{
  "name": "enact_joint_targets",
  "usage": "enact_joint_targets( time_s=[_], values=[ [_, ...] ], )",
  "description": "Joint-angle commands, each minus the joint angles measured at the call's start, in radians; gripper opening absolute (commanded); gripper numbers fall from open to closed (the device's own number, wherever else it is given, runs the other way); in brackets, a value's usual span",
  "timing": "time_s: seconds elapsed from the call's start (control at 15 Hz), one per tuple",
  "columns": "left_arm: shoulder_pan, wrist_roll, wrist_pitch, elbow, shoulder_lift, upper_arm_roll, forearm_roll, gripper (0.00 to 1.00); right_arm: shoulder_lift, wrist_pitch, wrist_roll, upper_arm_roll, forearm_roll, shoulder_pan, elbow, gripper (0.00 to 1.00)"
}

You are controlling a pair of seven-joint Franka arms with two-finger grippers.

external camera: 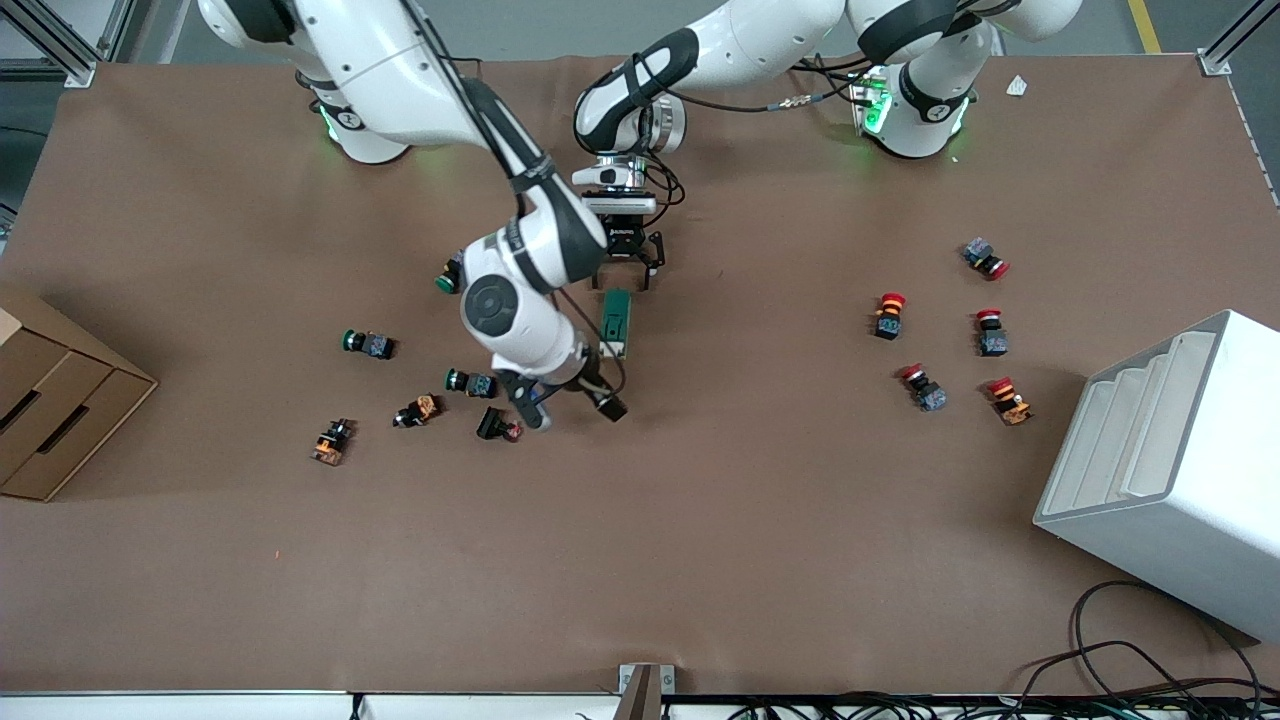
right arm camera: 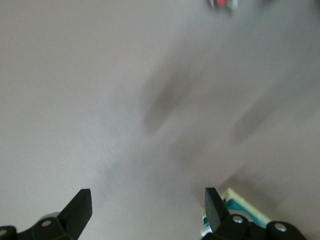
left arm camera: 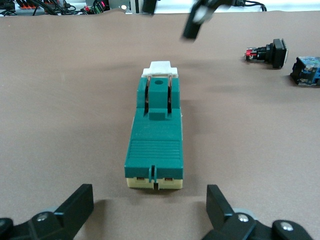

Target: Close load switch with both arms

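The load switch point(external camera: 616, 321), a dark-green block with a white lever end, lies on the brown table near its middle. In the left wrist view the load switch point(left arm camera: 155, 136) lies lengthwise, its cream end toward my fingers. My left gripper point(external camera: 628, 273) is open and empty, just farther from the front camera than the switch, its fingers point(left arm camera: 75, 205) spread wide. My right gripper point(external camera: 572, 408) is open and empty, nearer the front camera than the switch. In the right wrist view a corner of the switch point(right arm camera: 240, 210) shows beside one finger point(right arm camera: 212, 205).
Green-capped and orange push buttons point(external camera: 470, 382) lie scattered toward the right arm's end, close to my right gripper. Red-capped buttons point(external camera: 888, 315) lie toward the left arm's end. A white rack point(external camera: 1170, 460) and a cardboard box point(external camera: 50, 400) stand at the table's ends.
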Motion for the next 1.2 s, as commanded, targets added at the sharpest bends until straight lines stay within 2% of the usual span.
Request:
enact_joint_targets(
  time_s=[0.0, 0.2, 0.33, 0.47, 0.67, 0.87, 1.13],
  values=[
    [0.010, 0.018, -0.001, 0.022, 0.026, 0.011, -0.001, 0.99, -0.126, -0.195, -0.165, 0.015, -0.049, -0.130, -0.018, 1.00],
    [0.012, 0.112, -0.001, 0.049, -0.009, 0.005, -0.084, 0.99, -0.213, -0.402, -0.447, 0.009, -0.064, -0.276, -0.017, 1.00],
    [0.012, 0.198, -0.001, 0.086, -0.032, -0.006, -0.174, 0.99, -0.248, -0.526, -0.608, 0.001, -0.151, -0.362, 0.018, 1.00],
    [0.013, 0.267, -0.001, 0.114, -0.074, -0.021, -0.266, 0.99, -0.255, -0.680, -0.748, 0.001, -0.278, -0.430, 0.109, 1.00],
    [0.016, 0.345, 0.000, 0.160, -0.135, -0.021, -0.383, 0.99, -0.255, -0.865, -0.925, 0.001, -0.361, -0.517, 0.247, 1.00],
    [0.067, 0.529, 0.003, 0.230, -0.213, -0.023, -0.554, 0.99, -0.255, -0.969, -1.069, 0.001, -0.424, -0.589, 0.340, 1.00],
    [0.195, 0.845, 0.006, 0.347, -0.318, -0.021, -0.820, 0.99, -0.256, -1.021, -1.149, -0.002, -0.438, -0.672, 0.384, 1.00]
  ],
)
